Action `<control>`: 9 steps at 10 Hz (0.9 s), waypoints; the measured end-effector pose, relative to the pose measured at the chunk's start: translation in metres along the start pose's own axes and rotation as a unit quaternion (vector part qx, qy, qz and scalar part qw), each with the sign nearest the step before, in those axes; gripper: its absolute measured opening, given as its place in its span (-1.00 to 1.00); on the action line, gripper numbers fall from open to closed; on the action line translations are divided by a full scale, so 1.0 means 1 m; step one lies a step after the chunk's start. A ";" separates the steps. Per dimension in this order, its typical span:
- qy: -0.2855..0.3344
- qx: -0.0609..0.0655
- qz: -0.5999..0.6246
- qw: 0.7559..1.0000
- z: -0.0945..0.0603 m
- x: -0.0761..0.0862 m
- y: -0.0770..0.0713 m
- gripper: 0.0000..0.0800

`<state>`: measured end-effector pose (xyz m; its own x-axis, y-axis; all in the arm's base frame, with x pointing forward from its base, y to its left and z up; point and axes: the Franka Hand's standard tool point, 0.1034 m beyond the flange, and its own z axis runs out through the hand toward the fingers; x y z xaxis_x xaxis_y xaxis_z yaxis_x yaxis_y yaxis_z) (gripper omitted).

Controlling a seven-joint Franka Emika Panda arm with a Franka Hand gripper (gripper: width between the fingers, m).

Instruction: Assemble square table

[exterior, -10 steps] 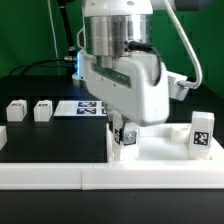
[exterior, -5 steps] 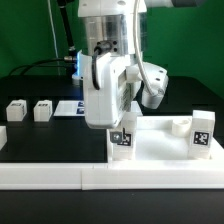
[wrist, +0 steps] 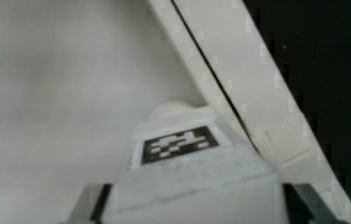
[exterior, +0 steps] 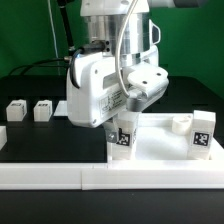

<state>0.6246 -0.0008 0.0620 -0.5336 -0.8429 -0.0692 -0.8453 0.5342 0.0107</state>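
The square table's large white panel lies flat at the exterior view's right. A white tagged leg stands upright on the panel's near left corner. My gripper comes down from above and is shut on this leg. In the wrist view the leg sits between my two dark fingers, over the panel. Two more legs rest on the black table at the left. Another leg stands on the panel's right side, with a short round white piece beside it.
A long low white rail runs along the front edge. The marker board lies behind my arm, mostly hidden. The arm's bulky white wrist hangs over the middle of the scene.
My wrist has turned about its vertical axis, with the housing swinging toward the exterior view's left. The gripped leg has stayed at the same panel corner.
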 end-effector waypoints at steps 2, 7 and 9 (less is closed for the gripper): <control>0.001 -0.001 -0.002 1.000 0.001 0.000 0.001 0.34; -0.019 -0.007 -0.028 0.999 -0.028 -0.011 0.030 0.62; -0.029 -0.010 -0.031 0.999 -0.041 -0.015 0.040 0.62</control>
<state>0.5974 0.0308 0.1043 -0.4776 -0.8692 -0.1276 -0.8777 0.4786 0.0248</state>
